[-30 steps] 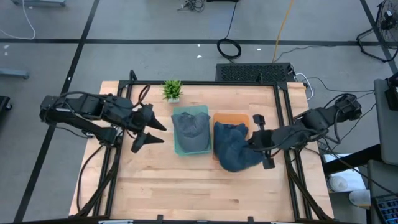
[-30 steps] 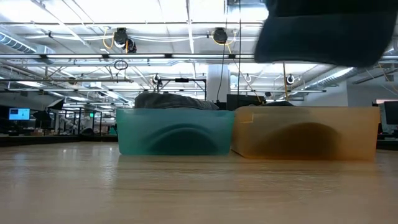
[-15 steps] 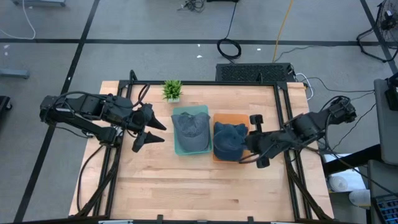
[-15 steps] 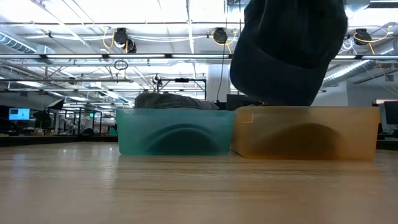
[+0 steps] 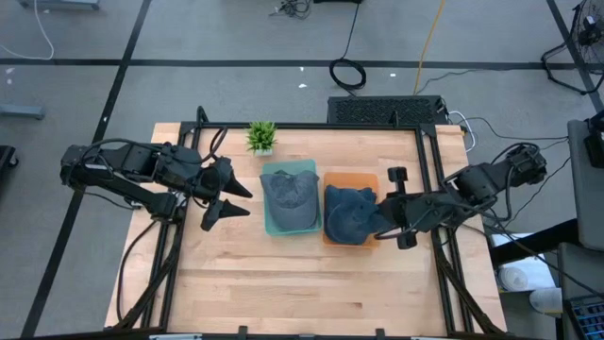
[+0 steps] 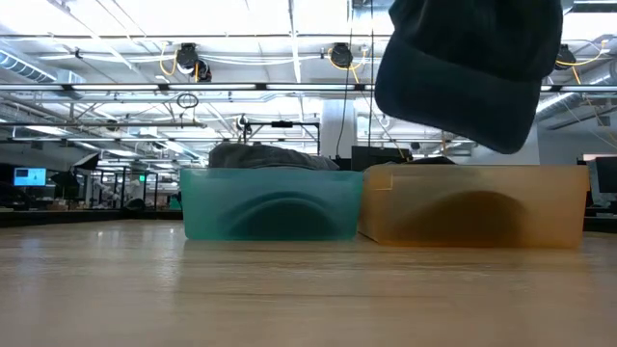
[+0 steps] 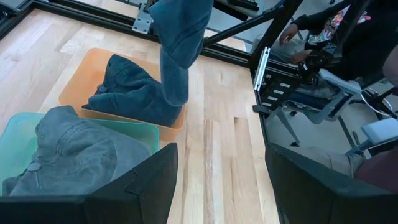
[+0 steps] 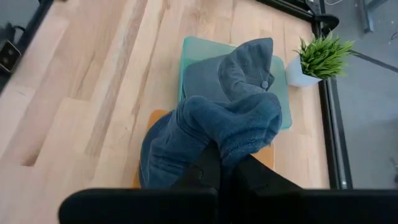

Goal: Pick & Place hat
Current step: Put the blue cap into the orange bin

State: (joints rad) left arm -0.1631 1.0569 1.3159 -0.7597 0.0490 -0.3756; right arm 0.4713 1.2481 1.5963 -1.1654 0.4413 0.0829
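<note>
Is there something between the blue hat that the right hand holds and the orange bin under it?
Nothing visible blocks it. The right hand is shut on the blue hat, which hangs above the orange bin. The bin already holds another blue hat, but there is only open air above it. The grey hat lies in the teal bin beside.

Two dark, cable-draped jointed arms

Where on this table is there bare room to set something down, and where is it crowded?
Free: the table along its near edge below both bins, and the strip between the left gripper and the teal bin. Crowded: the middle, where the teal bin and orange bin sit side by side, the right gripper holding a blue hat over the orange one.
</note>
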